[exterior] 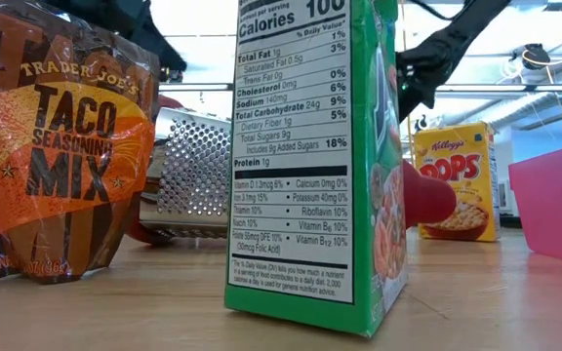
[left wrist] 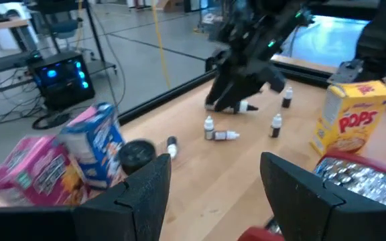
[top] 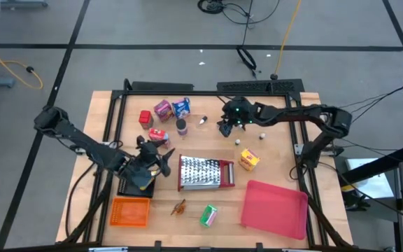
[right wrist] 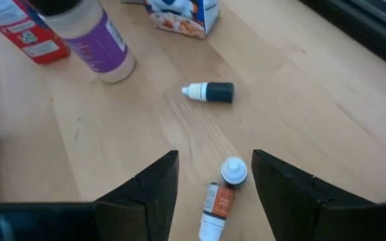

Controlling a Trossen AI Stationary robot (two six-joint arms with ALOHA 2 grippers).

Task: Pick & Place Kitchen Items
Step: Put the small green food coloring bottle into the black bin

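Note:
My left gripper [top: 161, 158] hovers open left of the steel grater [top: 206, 172], nothing between its fingers [left wrist: 139, 197]. My right gripper [top: 225, 127] stands open, slanting down over the far middle of the table. Between its fingers in its wrist view are a small white-capped bottle [right wrist: 234, 170], upright, and an orange-labelled bottle [right wrist: 217, 203] lying on its side, both on the wood. A dark tiny bottle [right wrist: 210, 92] lies farther on. Beyond it are a purple-labelled jar [right wrist: 96, 43], a red box [top: 145, 117], a pink box [top: 162, 108] and a blue box [top: 181, 106].
A yellow cereal box [top: 249, 159] stands right of the grater. The flat red tray [top: 275, 208] lies at the near right and an orange basket [top: 130, 211] at the near left. Between them are a green box [top: 208, 215] and a taco packet [top: 179, 207]. More tiny bottles [left wrist: 275, 125] dot the far middle.

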